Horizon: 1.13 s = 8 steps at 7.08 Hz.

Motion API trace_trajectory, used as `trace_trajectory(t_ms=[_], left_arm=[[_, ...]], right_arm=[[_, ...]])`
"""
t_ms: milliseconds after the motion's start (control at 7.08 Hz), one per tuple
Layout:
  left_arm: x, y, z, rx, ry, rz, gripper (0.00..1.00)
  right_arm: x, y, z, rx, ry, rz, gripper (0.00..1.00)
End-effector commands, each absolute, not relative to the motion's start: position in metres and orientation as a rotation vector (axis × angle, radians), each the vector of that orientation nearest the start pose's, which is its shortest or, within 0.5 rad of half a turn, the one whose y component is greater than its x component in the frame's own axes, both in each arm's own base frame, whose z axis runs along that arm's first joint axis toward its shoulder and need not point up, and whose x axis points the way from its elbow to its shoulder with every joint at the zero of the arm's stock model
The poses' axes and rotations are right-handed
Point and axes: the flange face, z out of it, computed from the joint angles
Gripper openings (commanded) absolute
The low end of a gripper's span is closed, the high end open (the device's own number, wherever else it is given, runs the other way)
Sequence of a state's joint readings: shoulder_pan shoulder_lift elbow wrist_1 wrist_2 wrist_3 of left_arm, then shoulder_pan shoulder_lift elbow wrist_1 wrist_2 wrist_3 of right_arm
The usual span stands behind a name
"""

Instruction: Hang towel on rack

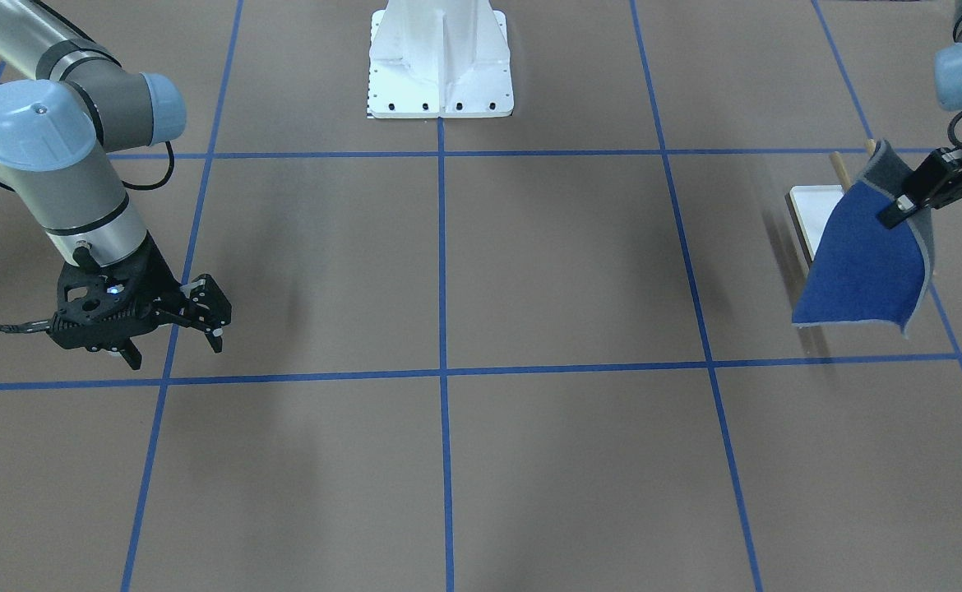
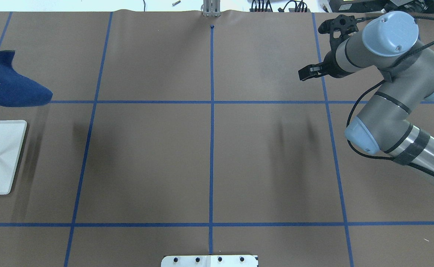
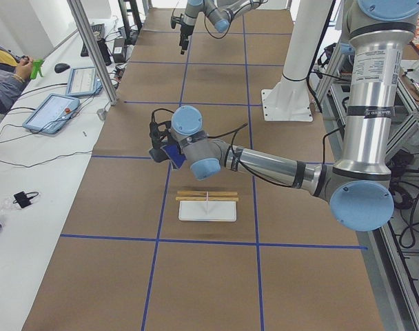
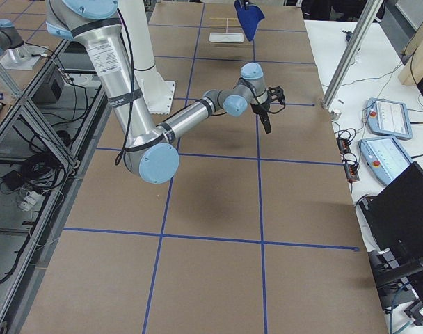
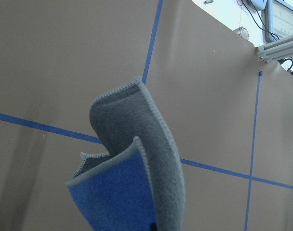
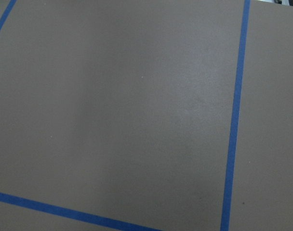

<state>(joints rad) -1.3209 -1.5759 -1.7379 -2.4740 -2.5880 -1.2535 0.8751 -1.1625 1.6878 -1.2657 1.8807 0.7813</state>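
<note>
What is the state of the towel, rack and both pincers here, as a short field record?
towel: off the table, hanging curled, blue face and grey reverse showing
rack: standing on the table, both bars bare
left pincer: shut on the towel's upper edge, near the rack
right pincer: empty, far from the rack; open
task: towel not yet on rack

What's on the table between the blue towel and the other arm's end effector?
Nothing: just bare brown table crossed by blue tape lines between the towel and the right end effector, as the overhead view shows.
</note>
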Motion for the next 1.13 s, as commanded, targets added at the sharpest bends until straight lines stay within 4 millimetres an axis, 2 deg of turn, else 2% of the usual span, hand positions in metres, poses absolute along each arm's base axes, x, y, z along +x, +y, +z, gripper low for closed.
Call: trace_trajectory(t_ms=[0, 141, 282, 424, 706, 847, 989], left_arm=[[0.050, -0.443, 0.502, 0.077, 1.310, -0.239, 0.00], [0.044, -0.427, 0.520, 0.068, 1.309, -0.200, 0.00], [0.036, -0.416, 0.536, 0.075, 1.300, -0.181, 0.00], [0.025, -0.412, 0.549, 0.045, 1.325, -0.179, 0.00], [-0.002, -0.405, 0.584, 0.004, 1.382, -0.169, 0.00], [-0.003, -0.405, 0.595, -0.016, 1.378, -0.188, 0.00], [-0.003, -0.402, 0.619, -0.056, 1.369, -0.222, 0.00]], right_arm=[[-0.326, -0.567, 0.347, 0.417, -0.767, -0.033, 1.00], [-0.313, -0.571, 0.352, 0.404, -0.771, -0.027, 1.00], [-0.290, -0.578, 0.363, 0.380, -0.783, -0.039, 1.00], [-0.273, -0.581, 0.373, 0.376, -0.782, -0.063, 1.00], [-0.266, -0.584, 0.372, 0.379, -0.785, -0.056, 1.00], [-0.262, -0.585, 0.373, 0.378, -0.786, -0.054, 1.00], [-0.260, -0.583, 0.377, 0.376, -0.783, -0.055, 1.00]])
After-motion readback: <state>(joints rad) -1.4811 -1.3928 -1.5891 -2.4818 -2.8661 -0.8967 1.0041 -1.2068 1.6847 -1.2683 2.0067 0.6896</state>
